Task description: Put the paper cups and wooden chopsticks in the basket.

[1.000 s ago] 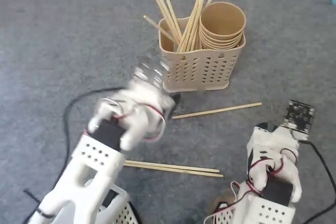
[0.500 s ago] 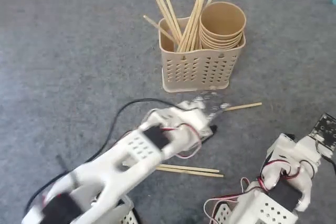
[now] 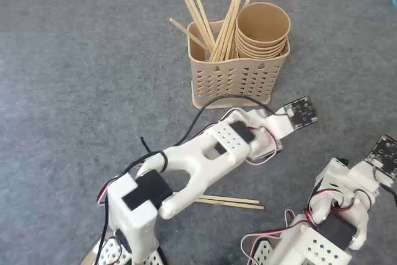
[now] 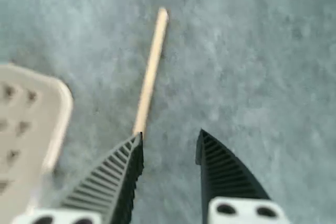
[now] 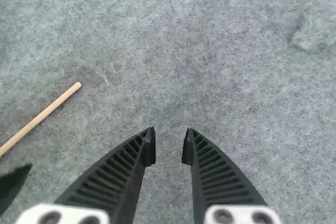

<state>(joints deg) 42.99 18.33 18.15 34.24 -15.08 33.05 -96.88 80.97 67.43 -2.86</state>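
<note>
Well along, by the look of it. Just to the side of the left pincer: the beige perforated plastic basket, holding a nest of brown paper cups in 1 compartment and a sheaf of pale wooden chopsticks, leaning, in the other. No loose cup to be seen on the grey felt-covered desk.

Left to do, as far as can be judged: 3 sticks at least. 1 loose round wooden chopstick flat on the desk straight ahead of the left pincer, its near end right at the tip of 1 finger, outside the gap rather than in it. Left pincer about half open, low over the desk, nothing in its grip. Behind it, back along the white left arm: a pair of 2 more chopsticks side by side on the desk.

Right pincer: parted by a narrow slit, gripping nothing, above bare desk, with the rounded end of a chopstick well off to its side. Same stick as the one before the left pincer, or another: impossible to tell.

Covered from above by the left arm and its small camera board: the desk just in front of the basket. Cut short by that arm too: 1 end of the pair. Hard to make out: the number of cups in the nest, and whether the loose stick stops at the fingertip or runs on beneath it.
</note>
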